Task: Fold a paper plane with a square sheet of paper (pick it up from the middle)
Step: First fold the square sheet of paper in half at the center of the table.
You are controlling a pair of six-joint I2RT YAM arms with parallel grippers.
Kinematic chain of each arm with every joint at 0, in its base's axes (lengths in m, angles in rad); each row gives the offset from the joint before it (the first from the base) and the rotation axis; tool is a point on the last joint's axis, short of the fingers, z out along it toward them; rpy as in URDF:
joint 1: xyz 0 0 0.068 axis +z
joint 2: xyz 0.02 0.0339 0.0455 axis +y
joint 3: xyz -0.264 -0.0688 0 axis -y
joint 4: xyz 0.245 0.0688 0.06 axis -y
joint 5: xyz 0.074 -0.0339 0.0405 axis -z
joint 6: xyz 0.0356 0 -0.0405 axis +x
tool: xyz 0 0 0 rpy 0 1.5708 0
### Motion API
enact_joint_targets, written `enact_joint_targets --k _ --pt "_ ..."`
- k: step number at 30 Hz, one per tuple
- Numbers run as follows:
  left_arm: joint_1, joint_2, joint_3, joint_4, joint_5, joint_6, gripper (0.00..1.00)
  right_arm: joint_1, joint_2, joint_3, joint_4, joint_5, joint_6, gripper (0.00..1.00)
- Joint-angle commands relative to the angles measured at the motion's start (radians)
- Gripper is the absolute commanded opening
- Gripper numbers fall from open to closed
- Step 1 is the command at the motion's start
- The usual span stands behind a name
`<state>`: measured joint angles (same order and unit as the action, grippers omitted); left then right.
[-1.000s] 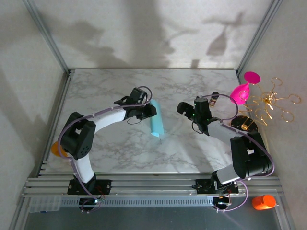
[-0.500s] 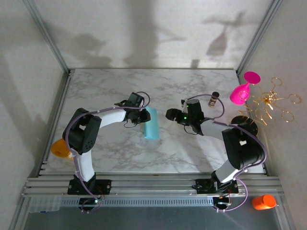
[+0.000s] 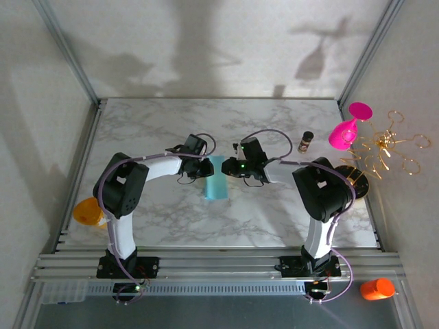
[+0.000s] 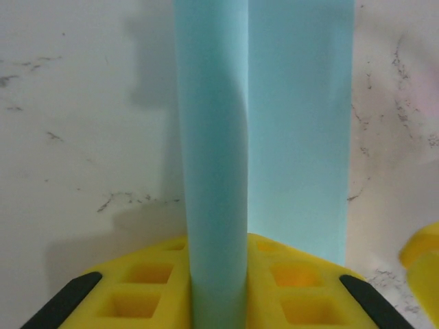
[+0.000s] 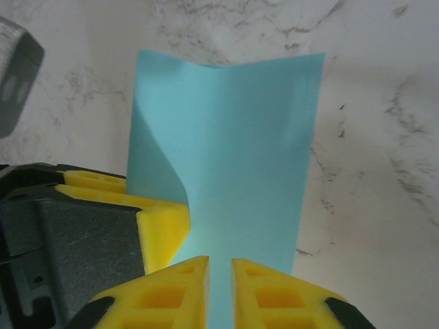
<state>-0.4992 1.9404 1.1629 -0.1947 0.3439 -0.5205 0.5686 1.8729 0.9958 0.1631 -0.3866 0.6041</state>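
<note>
Presently: square sheet of paper (image 5: 233,157) clamped between left fingers (image 4: 295,288) and right fingers (image 5: 168,291) closing above it, presumably steadied for folding.

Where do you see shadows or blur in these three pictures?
Top external view: sharp, and the pink goblet throws a dark shadow on the back wall. Left wrist view: the square sheet of paper casts a soft shadow on the marble to its left; the yellow fingers look slightly soft. Right wrist view: even light, no glare.
</note>
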Motion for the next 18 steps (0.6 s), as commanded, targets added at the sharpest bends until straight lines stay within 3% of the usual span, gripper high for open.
enact_joint_targets --k 1,18 --pt "0.008 0.015 -0.006 -0.031 -0.017 0.039 0.21 0.014 0.040 0.056 -0.072 0.026 -0.019 0.16" --pt "0.010 0.003 0.017 -0.068 -0.052 0.033 0.25 0.031 0.138 0.098 -0.182 0.110 0.000 0.12"
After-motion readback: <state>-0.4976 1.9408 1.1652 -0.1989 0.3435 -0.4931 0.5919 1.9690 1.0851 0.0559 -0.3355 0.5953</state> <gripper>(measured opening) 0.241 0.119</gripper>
